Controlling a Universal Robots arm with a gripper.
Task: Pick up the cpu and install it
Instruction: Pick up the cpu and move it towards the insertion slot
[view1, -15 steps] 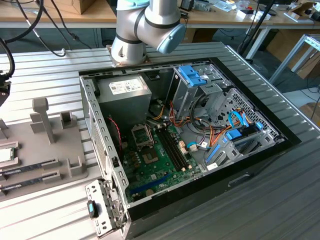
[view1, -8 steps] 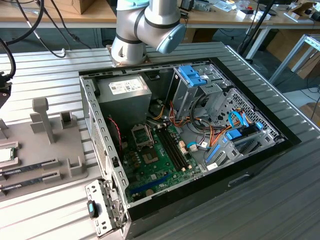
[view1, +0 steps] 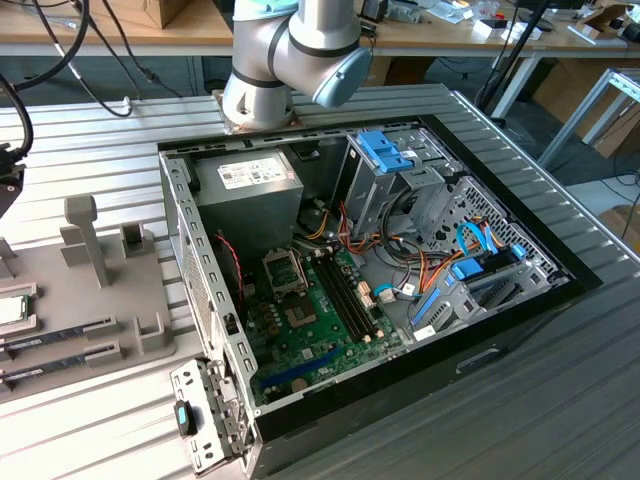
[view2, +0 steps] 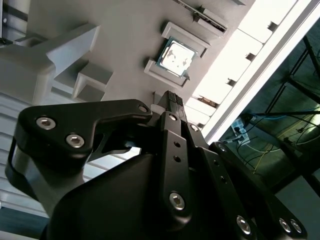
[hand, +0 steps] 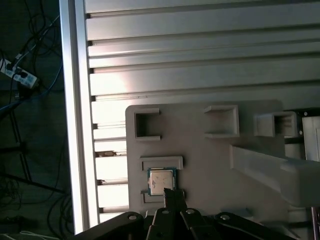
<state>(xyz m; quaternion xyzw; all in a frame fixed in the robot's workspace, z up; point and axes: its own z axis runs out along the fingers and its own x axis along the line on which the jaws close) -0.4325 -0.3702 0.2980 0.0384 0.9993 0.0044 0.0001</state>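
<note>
The cpu (hand: 161, 179) is a small silver-topped square with a green rim. It lies flat in a recess of the grey fixture plate (hand: 210, 160). My gripper (hand: 170, 193) hovers above the plate, its tips just short of the chip's edge. In the second wrist view the cpu (view2: 175, 56) sits a little beyond my gripper (view2: 173, 98), whose black fingers are pressed together, shut with nothing between them. In the exterior view the cpu (view1: 12, 310) is at the far left edge, well away from the bare socket (view1: 283, 268) on the green motherboard (view1: 320, 325).
The open computer case (view1: 190, 260) holds a power-supply box (view1: 250, 185), blue drive brackets (view1: 385, 150) and loose cables. Two memory sticks (view1: 60, 335) lie on the fixture plate beside upright grey posts (view1: 88, 235). The ribbed table's edge (hand: 75, 125) runs close by the plate.
</note>
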